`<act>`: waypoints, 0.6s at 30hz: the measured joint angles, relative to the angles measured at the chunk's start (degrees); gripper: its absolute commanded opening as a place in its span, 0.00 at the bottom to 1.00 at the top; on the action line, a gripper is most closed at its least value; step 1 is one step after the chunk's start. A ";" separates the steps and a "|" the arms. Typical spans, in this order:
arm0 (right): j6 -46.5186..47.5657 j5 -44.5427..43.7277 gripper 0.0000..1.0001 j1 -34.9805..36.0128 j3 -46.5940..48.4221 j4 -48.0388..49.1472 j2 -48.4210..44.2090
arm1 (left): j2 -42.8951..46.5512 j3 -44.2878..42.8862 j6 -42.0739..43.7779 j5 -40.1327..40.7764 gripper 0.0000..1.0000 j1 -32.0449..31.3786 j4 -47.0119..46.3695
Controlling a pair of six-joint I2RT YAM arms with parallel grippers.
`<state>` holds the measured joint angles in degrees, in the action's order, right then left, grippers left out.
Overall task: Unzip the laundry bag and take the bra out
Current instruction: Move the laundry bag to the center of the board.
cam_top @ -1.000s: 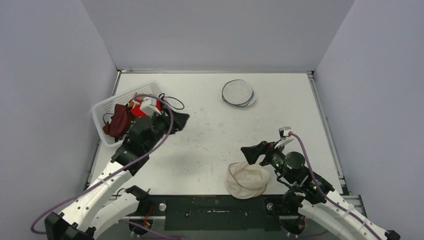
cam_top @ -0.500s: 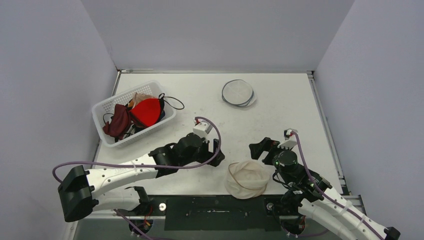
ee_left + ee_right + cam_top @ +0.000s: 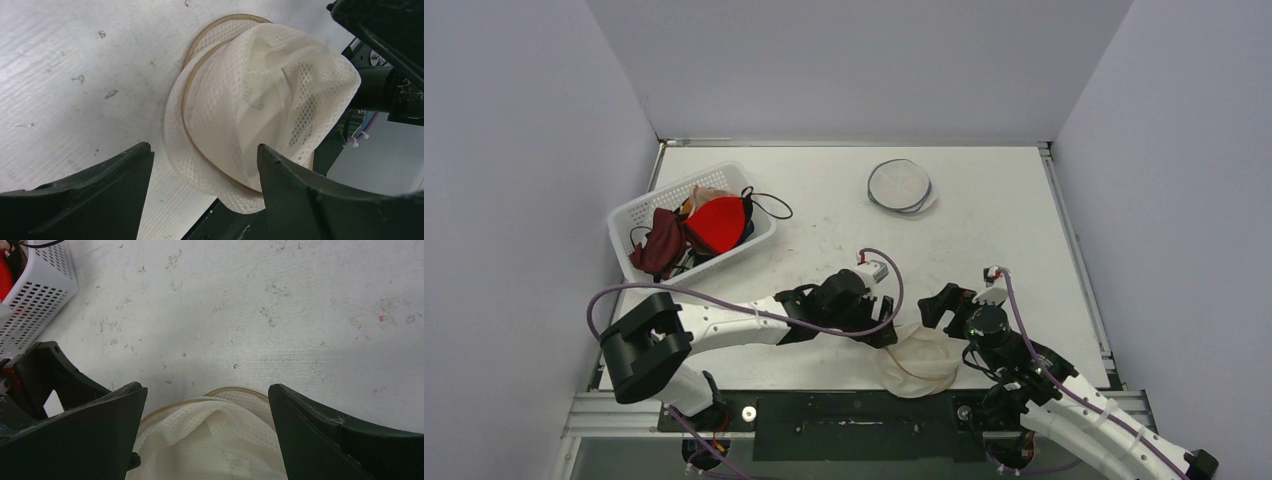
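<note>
**Both grippers spread at the laundry bag, red bra lies in the basket**

Left gripper [image 3: 202, 167]: jaws spread apart with nothing pinched, hanging over the laundry bag [image 3: 260, 85]. Right gripper [image 3: 207, 390]: jaws spread wide and also empty, with the bag's top edge showing low in the gap between its fingers.

The left wrist view gives the best look at the bag. It is cream mesh, slumped and folded over, with a tan band curving round its rim. It sits at the near edge of the table [image 3: 984, 230], partly overhanging it. The right wrist view shows only the bag's upper part, plus scuffed tabletop beyond and a corner of the white basket [image 3: 45, 285] far left. The top view shows both arms together: the left arm reaches across low from the left and the right arm comes in from the near right. The grippers flank the bag, and the left one covers its left edge (whether it touches, cannot tell).

The basket sits well apart at the far left. It holds the red bra [image 3: 717, 222] and a dark maroon garment [image 3: 659, 243], and black straps hang over the rim. A round mesh disc [image 3: 900, 185] lies flat near the back of the table.
</note>
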<state>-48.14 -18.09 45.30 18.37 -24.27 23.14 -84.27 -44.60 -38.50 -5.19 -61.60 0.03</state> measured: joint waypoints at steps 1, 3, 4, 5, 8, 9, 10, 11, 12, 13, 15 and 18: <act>-0.15 0.28 0.98 0.00 -0.11 0.15 0.00 | -1.11 -0.39 -0.31 -0.63 0.66 -0.20 -0.42; -0.31 0.70 0.98 0.00 -0.15 0.24 -0.02 | -2.93 -1.07 -0.87 -1.60 0.50 -0.35 -1.01; -0.37 0.90 0.98 0.00 -0.15 0.26 -0.02 | -3.72 -1.29 -1.18 -2.01 0.37 -0.46 -1.33; -0.39 1.07 0.98 0.00 -0.17 0.35 -0.02 | -4.46 -1.46 -1.36 -2.45 0.24 -0.52 -1.66; -0.39 1.46 0.98 0.00 -0.17 0.72 0.00 | -5.03 -1.46 -2.12 -2.91 0.00 -0.61 -2.23; -0.37 1.64 0.98 0.00 -0.17 0.85 0.07 | -4.94 -1.40 -2.21 -2.73 0.00 -0.61 -2.71; -0.35 1.79 0.98 0.00 -0.17 1.07 0.28 | -4.52 -1.03 -2.12 -2.21 0.00 -0.61 -3.43; -0.31 1.95 0.98 0.00 -0.17 1.31 0.70 | -3.52 -0.13 -2.21 -1.22 0.00 -0.61 -4.17; -0.15 2.10 0.98 0.00 -0.17 1.51 1.31 | -1.77 1.25 -2.27 0.00 0.00 -0.52 -4.55; 0.00 2.21 0.98 0.00 -0.13 1.55 2.12 | 0.83 3.04 -2.29 1.44 0.00 -0.37 -4.90; 0.55 2.51 0.98 0.02 0.02 1.53 3.91 | 8.09 6.93 -2.12 4.59 0.00 0.42 -5.01; 1.31 2.60 0.98 0.07 0.22 1.77 5.84 | 20.76 10.19 -0.39 9.77 0.00 1.99 -4.94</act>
<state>-46.83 -15.49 45.36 18.59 -22.50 28.97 -63.51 -34.41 -38.89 4.58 -59.61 -4.91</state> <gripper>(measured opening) 0.979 0.015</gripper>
